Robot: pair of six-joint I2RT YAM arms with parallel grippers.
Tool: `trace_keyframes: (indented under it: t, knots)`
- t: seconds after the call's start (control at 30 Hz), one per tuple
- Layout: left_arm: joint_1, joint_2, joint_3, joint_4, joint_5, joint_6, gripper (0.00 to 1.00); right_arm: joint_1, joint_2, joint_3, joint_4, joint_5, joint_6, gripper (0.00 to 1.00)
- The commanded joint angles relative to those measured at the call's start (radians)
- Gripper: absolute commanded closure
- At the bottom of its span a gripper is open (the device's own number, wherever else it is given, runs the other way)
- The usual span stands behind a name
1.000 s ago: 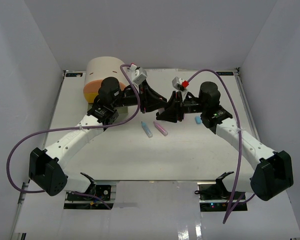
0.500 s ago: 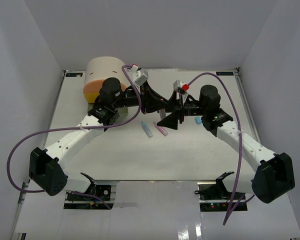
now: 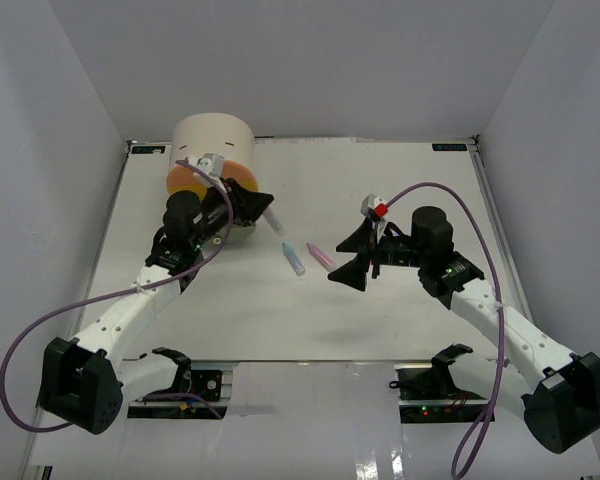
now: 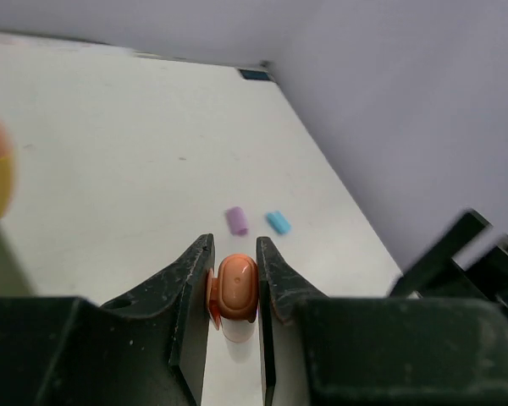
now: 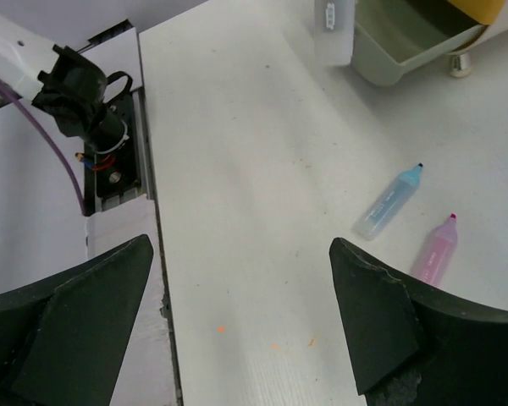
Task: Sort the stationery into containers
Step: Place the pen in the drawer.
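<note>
Stationery on the white desk (image 3: pixel 230 320), shown from the arm bases outward; two pens lie loose near the middle of the desk, a blue pen (image 3: pixel 294 259) and a pink pen (image 3: pixel 321 256), just beside each other and not touching; the right wrist view shows them roughly parallel. Right gripper (image 3: pixel 348 257) hangs just to the right of the pink pen, jaws spread wide and holding nothing; the bare desk shows between its fingers (image 5: pixel 85 313). Left gripper (image 3: pixel 252 205) sits farther back and to the left, close in front of the cabinet; its jaws are narrow and clamp an orange-capped pen (image 4: pixel 237 288), whose pale barrel pokes out toward the loose pens. Beyond the held pen the left wrist view shows two small blocks on the desk, a purple block (image 4: pixel 236 221) and a blue block (image 4: pixel 278 222), near each other but apart. Beige cabinet (image 3: pixel 212 135) stands at the far left of the desk; orange drawer (image 3: pixel 188 180) shows at its front, and the grey-green drawer (image 5: pixel 406 42) stands pulled out.
</note>
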Motion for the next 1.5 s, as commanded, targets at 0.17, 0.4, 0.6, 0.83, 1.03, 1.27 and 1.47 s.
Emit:
trace_keyframes:
  t: [0.17,0.4,0.6,0.83,1.03,1.27,1.47]
  knots:
    - [0.149,-0.156,-0.225,0.081,-0.425,-0.266,1.00,-0.007,-0.120,-0.082,-0.010,0.159,-0.008,0.10]
    - [0.195,-0.078,-0.283,0.205,-0.568,-0.398,0.98,-0.007,-0.150,-0.117,0.018,0.133,0.012,0.10]
    - [0.199,0.036,-0.262,0.279,-0.639,-0.403,0.94,-0.005,-0.184,-0.139,0.019,0.128,0.014,0.10]
    - [0.200,0.123,-0.228,0.273,-0.675,-0.386,0.79,-0.005,-0.206,-0.151,0.018,0.135,0.015,0.10]
    - [0.214,0.177,-0.210,0.259,-0.674,-0.370,0.61,-0.005,-0.207,-0.154,0.015,0.138,0.017,0.10]
    - [0.234,0.205,-0.171,0.182,-0.668,-0.355,0.40,-0.005,-0.204,-0.125,-0.067,0.227,-0.014,0.10]
    - [0.249,0.182,-0.142,0.092,-0.671,-0.346,0.27,-0.005,-0.186,-0.108,-0.094,0.283,-0.024,0.09]
